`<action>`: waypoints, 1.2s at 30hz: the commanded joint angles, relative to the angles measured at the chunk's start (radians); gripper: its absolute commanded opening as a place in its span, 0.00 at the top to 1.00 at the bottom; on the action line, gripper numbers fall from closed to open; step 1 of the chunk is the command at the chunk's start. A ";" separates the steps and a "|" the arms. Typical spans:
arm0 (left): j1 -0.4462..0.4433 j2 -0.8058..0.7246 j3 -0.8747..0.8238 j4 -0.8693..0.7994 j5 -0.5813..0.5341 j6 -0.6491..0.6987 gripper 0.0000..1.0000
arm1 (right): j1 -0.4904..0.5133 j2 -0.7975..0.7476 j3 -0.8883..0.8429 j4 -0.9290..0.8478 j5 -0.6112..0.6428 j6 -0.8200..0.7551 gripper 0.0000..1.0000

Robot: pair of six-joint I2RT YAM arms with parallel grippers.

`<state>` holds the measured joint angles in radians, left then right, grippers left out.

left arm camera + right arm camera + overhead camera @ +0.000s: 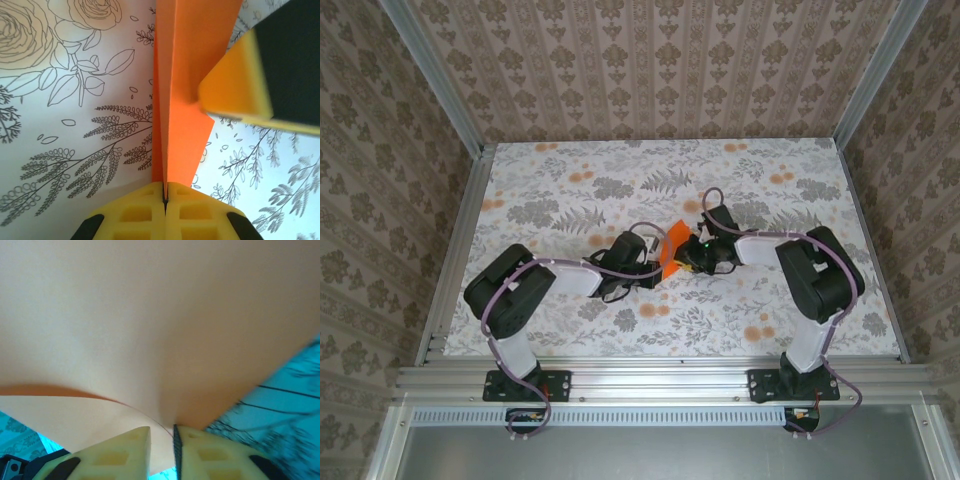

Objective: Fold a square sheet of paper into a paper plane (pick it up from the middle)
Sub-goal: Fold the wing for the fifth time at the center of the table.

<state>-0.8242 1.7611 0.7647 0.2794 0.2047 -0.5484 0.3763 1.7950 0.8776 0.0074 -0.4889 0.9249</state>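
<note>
- The orange paper point(672, 248) is folded into a narrow strip with a long crease. It is held up off the table point(560, 190) near the middle, between the two grippers.
- In the left wrist view the orange paper point(182, 75) rises from the bottom of the frame to the top. Its layers splay a little, and a slanted lower edge shows on the right side.
- In the right wrist view the orange paper point(160, 330) fills most of the frame, and a loose layer curls down towards the fingertips.
- The left gripper point(657, 265) has its yellow fingertips point(145, 210) pressed together, pinching the lower end of the crease between them point(164, 194).
- The right gripper point(692, 260) meets the paper from the other side. One yellow finger point(235, 90) lies flat against the paper's face, above the left gripper's hold.
- Seen from its own wrist, the right gripper point(161, 437) is slightly open, with the paper's edge reaching the gap between the fingers point(120, 457).
- The table carries a pale print of grey leaves and faint orange flowers.
- Patterned wallpaper point(670, 70) lines the three walls around it.
- A metal rail point(650, 378) at the near edge carries both arm bases.
</note>
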 commanded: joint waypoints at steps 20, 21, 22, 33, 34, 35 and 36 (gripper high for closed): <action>-0.062 0.039 0.054 -0.143 -0.218 0.429 1.00 | -0.021 -0.030 0.151 -0.130 -0.061 0.085 0.46; -0.063 0.041 0.054 -0.143 -0.220 0.432 1.00 | -0.016 -0.016 0.169 -0.140 -0.064 0.081 0.46; -0.066 0.042 0.053 -0.142 -0.221 0.433 1.00 | -0.012 -0.004 0.185 -0.154 -0.065 0.077 0.46; -0.076 0.041 0.054 -0.151 -0.254 0.428 1.00 | 0.024 0.058 0.258 -0.272 -0.031 0.028 0.67; -0.076 0.041 0.054 -0.155 -0.259 0.426 1.00 | 0.023 0.050 0.255 -0.284 -0.012 0.019 0.69; -0.075 0.041 0.055 -0.157 -0.261 0.426 1.00 | 0.023 0.043 0.253 -0.292 0.000 0.012 0.72; -0.077 0.041 0.056 -0.157 -0.263 0.422 1.00 | 0.023 0.035 0.250 -0.298 0.009 0.004 0.75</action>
<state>-0.8963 1.7718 0.8124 0.2028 -0.0261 -0.1444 0.3958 1.8481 1.1130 -0.2199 -0.5205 0.9554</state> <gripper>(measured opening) 0.047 0.273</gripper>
